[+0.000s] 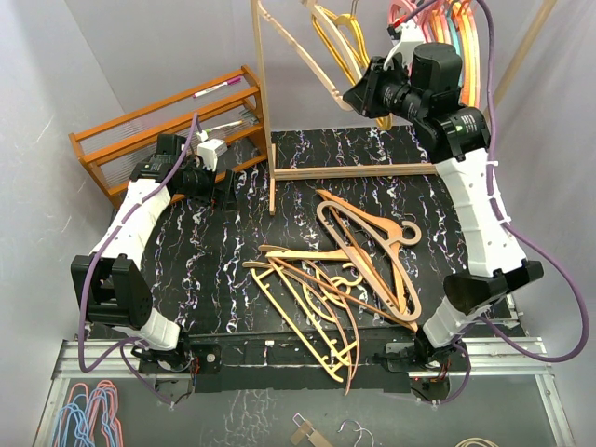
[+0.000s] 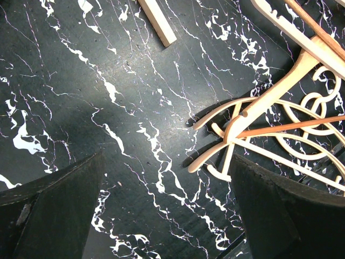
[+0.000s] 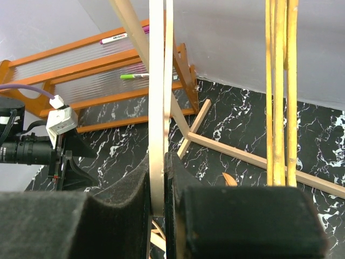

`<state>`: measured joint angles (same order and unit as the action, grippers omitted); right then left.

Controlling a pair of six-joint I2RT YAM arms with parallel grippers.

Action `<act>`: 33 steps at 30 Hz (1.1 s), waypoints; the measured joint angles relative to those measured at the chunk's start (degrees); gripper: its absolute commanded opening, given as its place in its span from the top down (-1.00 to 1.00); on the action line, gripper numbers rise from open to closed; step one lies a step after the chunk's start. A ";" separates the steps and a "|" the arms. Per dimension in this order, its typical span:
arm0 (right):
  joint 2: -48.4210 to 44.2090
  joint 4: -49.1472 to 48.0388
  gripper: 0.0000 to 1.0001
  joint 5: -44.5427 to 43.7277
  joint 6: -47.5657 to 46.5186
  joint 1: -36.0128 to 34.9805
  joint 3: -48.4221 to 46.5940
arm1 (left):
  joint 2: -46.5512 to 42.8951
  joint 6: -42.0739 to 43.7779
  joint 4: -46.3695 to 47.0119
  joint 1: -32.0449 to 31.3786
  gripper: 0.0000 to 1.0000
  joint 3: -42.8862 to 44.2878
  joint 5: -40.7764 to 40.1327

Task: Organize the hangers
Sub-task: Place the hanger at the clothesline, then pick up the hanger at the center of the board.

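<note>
While the right gripper (image 3: pixel 161 168) clamps the thin bar of a pale wooden hanger (image 3: pixel 156 81) and the left gripper (image 2: pixel 167 157) gapes empty, that hanger could twist loose.

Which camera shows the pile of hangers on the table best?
The top camera does. It shows the whole pile of hangers spread out on the black table. The left wrist camera sees only one edge of the pile, close up. The right wrist camera shows almost none of it.
</note>
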<state>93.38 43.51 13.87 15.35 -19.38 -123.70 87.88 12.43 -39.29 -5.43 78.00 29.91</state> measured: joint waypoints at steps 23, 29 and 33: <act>1.92 12.31 0.84 2.03 -0.61 0.00 -5.16 | -0.09 -0.02 0.20 0.00 -0.95 -0.26 0.07; 0.52 10.71 -0.96 0.90 0.04 0.00 -1.86 | -0.35 0.11 0.15 0.00 -0.95 -0.44 0.26; -7.82 5.05 -0.97 -1.55 -0.20 0.00 13.16 | -0.28 1.84 -1.20 -0.35 -0.95 -0.31 1.29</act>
<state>85.56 48.56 12.32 15.16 -19.38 -110.54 87.59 14.26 -40.49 -5.78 77.69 31.20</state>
